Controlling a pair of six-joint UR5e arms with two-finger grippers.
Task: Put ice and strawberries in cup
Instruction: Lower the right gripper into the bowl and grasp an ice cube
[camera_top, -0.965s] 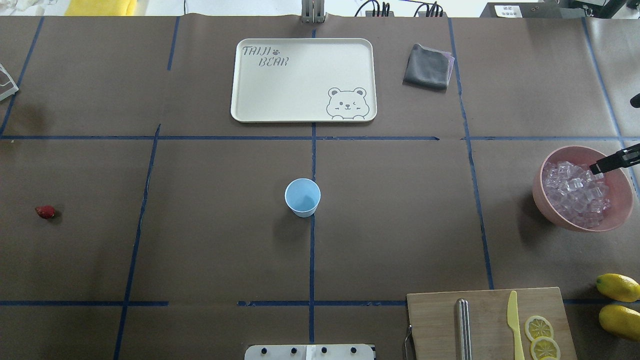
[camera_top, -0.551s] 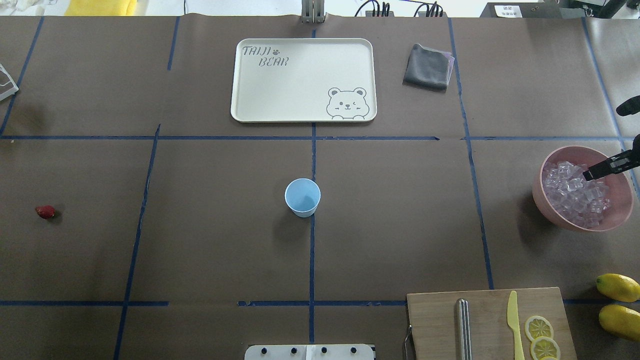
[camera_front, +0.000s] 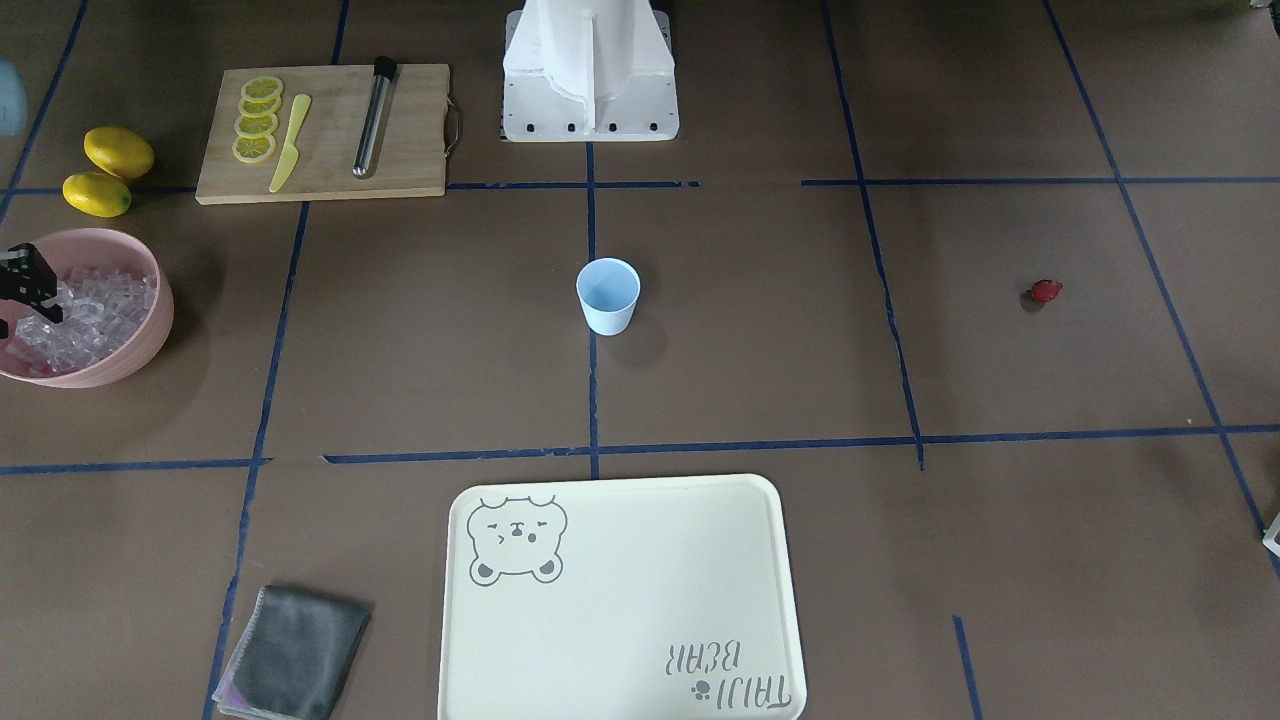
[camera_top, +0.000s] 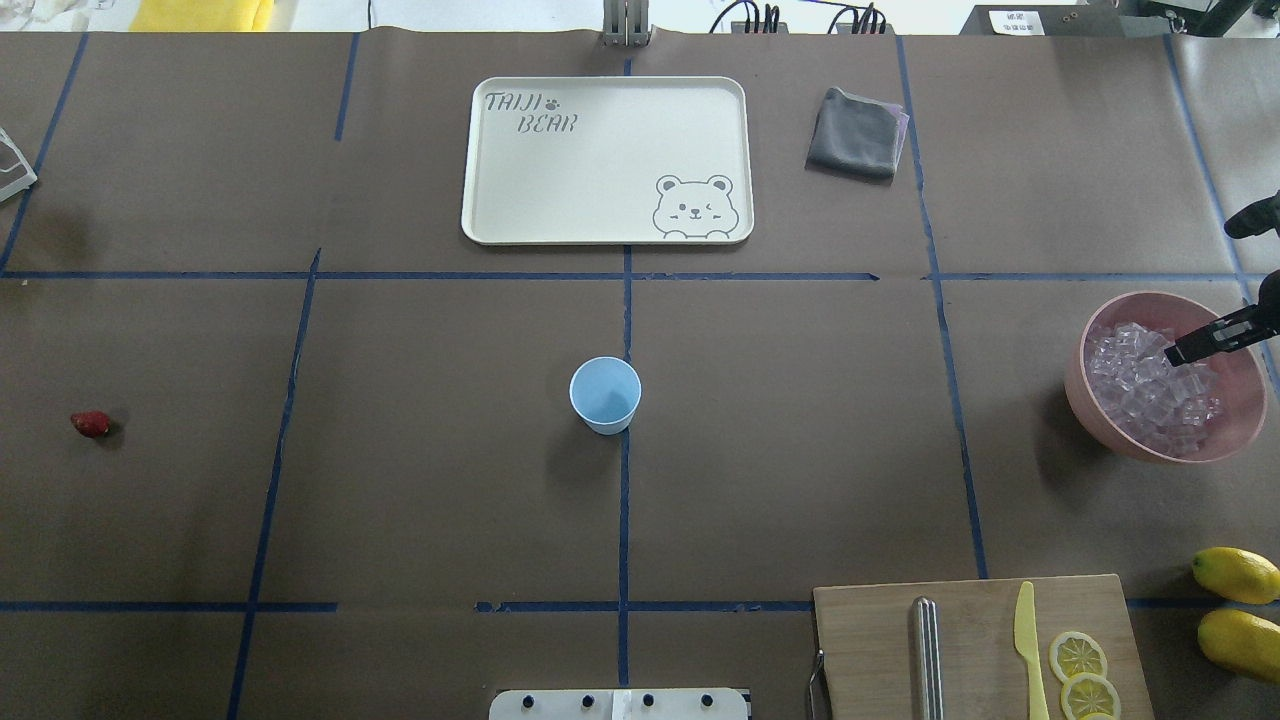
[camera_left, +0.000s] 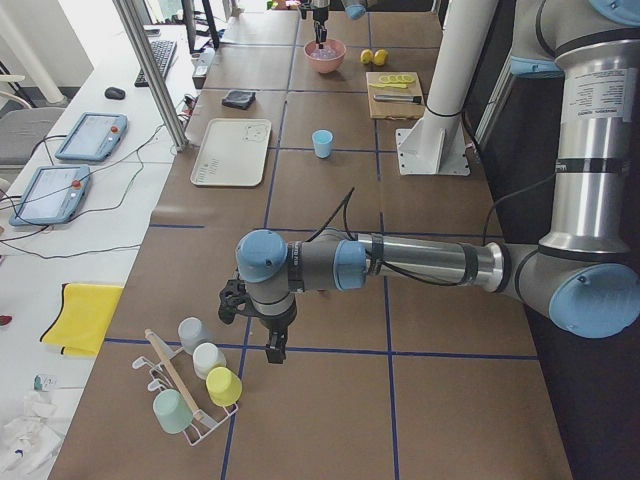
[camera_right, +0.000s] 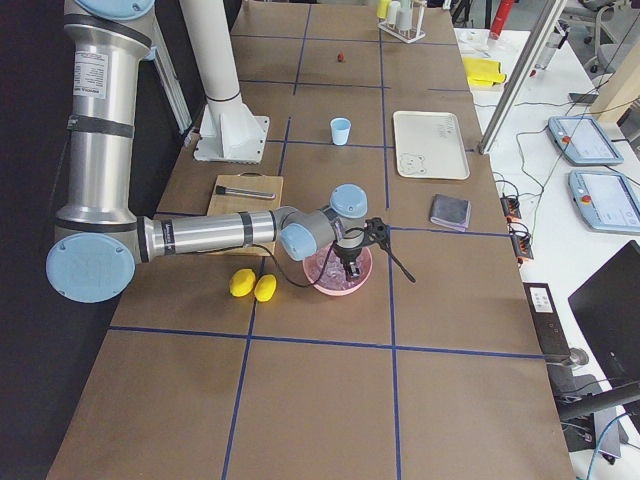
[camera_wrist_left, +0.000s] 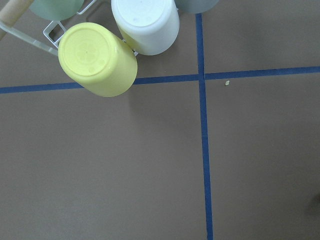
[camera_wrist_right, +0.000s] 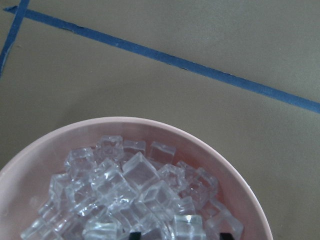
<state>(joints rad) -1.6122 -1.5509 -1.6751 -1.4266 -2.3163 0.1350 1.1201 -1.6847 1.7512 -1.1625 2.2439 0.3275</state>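
Observation:
The pale blue cup (camera_top: 605, 395) stands upright at the table's centre, with nothing showing inside it. The dark-red strawberry (camera_top: 90, 424) lies alone at the far left. The ice (camera_top: 1145, 385) fills a pink bowl (camera_top: 1075, 385) at the right. My right gripper (camera_top: 1180, 352) reaches down into the bowl. In the right wrist view its two fingertips (camera_wrist_right: 134, 234) are apart among the cubes (camera_wrist_right: 125, 195), so it is open. My left gripper (camera_left: 272, 350) hangs beside a rack of cups, far from the strawberry. I cannot tell if it is open or shut.
A cream tray (camera_top: 480, 160) and a grey cloth (camera_top: 855, 133) lie at the far side. A cutting board (camera_top: 870, 640) with a yellow knife (camera_top: 1027, 640), a metal tube (camera_top: 927, 655) and lemon slices (camera_top: 1078, 655) is near right, two lemons (camera_top: 1237, 574) beside it. The yellow cup (camera_wrist_left: 97, 60) sits on the rack.
My right gripper has moved a little further over the bowl and down into the ice. The cup and the strawberry have not moved.

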